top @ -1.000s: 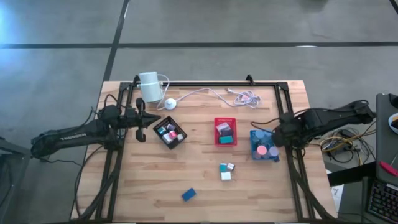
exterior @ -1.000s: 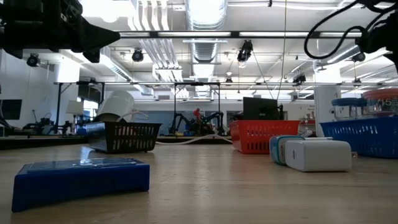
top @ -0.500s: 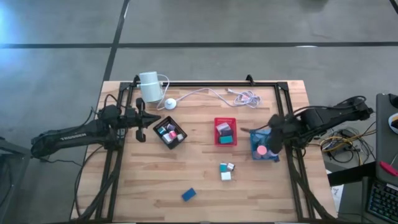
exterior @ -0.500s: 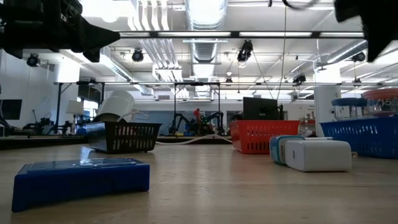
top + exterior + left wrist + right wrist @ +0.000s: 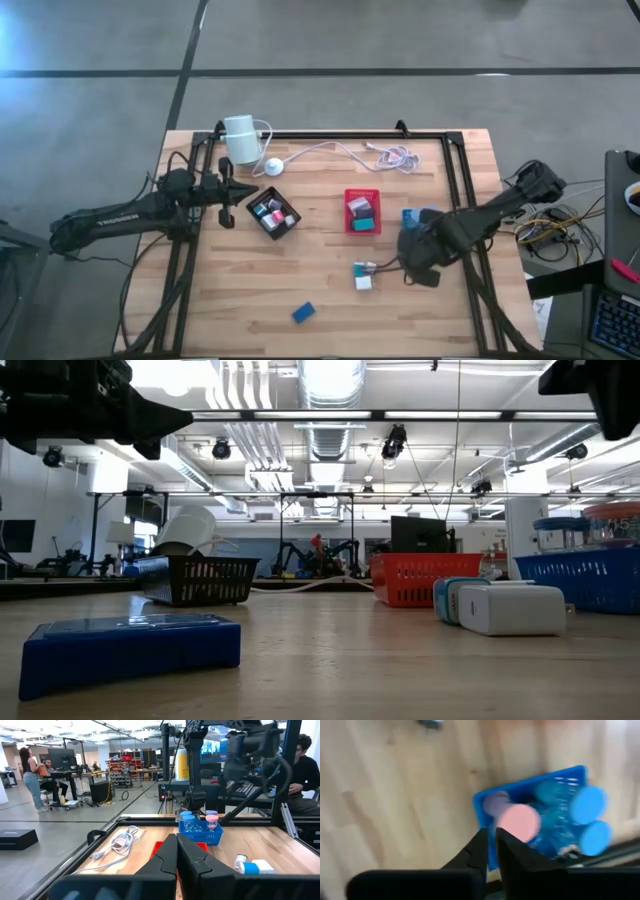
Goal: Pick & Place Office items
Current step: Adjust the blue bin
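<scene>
Your three trays already hold sorted pieces, but a blue block and a small white-and-teal cluster lie loose on the table. The right gripper hovers beside the cluster, jaws nearly together, empty; the left gripper waits closed by the black tray.

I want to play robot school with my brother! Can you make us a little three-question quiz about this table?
1. True or false: the small red square tray sits between the small black square tray and the small blue square tray.
2. Which loose piece lies nearest the table's front edge?
A. flat blue block
B. white block
C. pink round-topped cylinder
3. Fill in: the white cylinder with a cable stands near the ____ arm.

Key: 1 true; 2 A; 3 left
</scene>
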`<state>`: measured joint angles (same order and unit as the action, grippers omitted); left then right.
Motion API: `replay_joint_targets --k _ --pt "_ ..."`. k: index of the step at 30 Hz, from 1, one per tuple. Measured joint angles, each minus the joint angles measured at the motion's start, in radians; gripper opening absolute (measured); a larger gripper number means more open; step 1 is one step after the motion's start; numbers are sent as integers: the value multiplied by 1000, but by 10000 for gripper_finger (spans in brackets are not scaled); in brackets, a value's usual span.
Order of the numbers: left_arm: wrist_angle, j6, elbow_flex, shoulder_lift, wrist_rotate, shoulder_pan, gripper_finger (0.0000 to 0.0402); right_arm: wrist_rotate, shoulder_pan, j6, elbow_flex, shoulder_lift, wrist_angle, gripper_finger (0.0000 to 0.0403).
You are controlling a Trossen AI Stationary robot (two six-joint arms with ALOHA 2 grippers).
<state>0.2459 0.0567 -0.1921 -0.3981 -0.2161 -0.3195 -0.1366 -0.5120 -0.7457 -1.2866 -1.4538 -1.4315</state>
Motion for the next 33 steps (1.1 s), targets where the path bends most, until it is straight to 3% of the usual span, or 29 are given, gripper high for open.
replay_joint_targets --k 7,11,14,33 --pt "0 19 0 0 0 0 3 27 -82 -43 -22 -85 77 122" --pt "0 23 0 0 0 0 3 -77 -92 -41 -19 -161 75 172" --pt "0 23 0 0 0 0 3 -97 -83 3 -19 -210 74 195" --pt "0 27 0 0 0 0 3 -44 -73 23 72 -265 101 207"
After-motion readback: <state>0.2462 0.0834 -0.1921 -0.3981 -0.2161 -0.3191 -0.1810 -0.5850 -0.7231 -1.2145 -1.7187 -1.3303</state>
